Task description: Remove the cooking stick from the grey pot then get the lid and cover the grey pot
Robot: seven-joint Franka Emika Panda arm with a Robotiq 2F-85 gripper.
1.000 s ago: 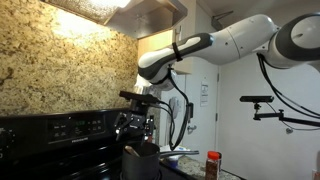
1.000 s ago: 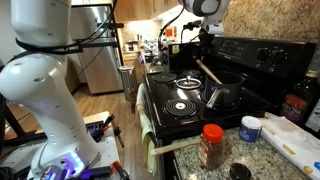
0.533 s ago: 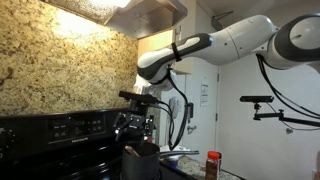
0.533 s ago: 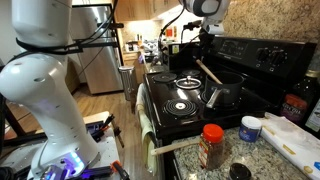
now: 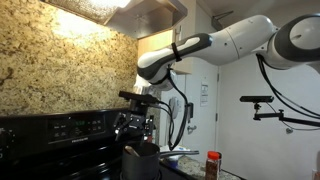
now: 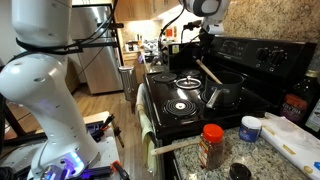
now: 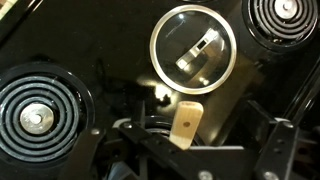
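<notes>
Stillness over the last second: gripper (image 6: 195,50) hangs just above the cooking stick (image 6: 210,75), grip open, stick leaning in the grey pot (image 6: 228,95), lid (image 7: 193,45) apart on the stovetop (image 6: 160,95), so removal not yet done.

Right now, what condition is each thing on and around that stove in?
cooking stick: leaning in the pot, not yet removed.
grey pot: uncovered, standing on the stove.
lid: off the pot, lying flat on the stovetop.
coil burner: dark, not glowing.
red-capped bottle: upright, cap on.
gripper: hovers over the pot; open.
</notes>
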